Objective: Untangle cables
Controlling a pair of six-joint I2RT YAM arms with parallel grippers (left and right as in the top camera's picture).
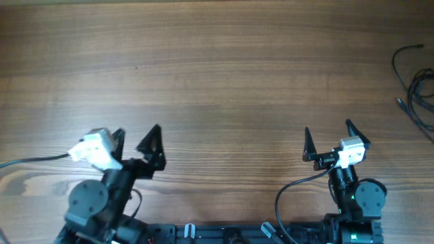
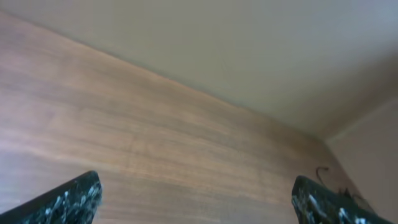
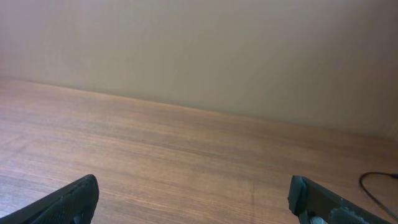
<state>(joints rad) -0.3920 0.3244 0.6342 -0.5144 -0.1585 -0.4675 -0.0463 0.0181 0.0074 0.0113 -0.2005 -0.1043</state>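
The cables [image 1: 415,88] are thin black cords lying in loose loops at the far right edge of the table, partly cut off by the frame. A bit of them shows in the left wrist view [image 2: 323,174] and in the right wrist view [image 3: 373,183]. My left gripper [image 1: 135,139] is open and empty near the front left of the table, far from the cables. My right gripper [image 1: 330,135] is open and empty near the front right, well short of the cables.
The wooden table [image 1: 217,74] spreads across the overhead view. A plain wall [image 3: 199,50] rises behind its far edge. Thin black wires run from the cameras on the arms' wrists.
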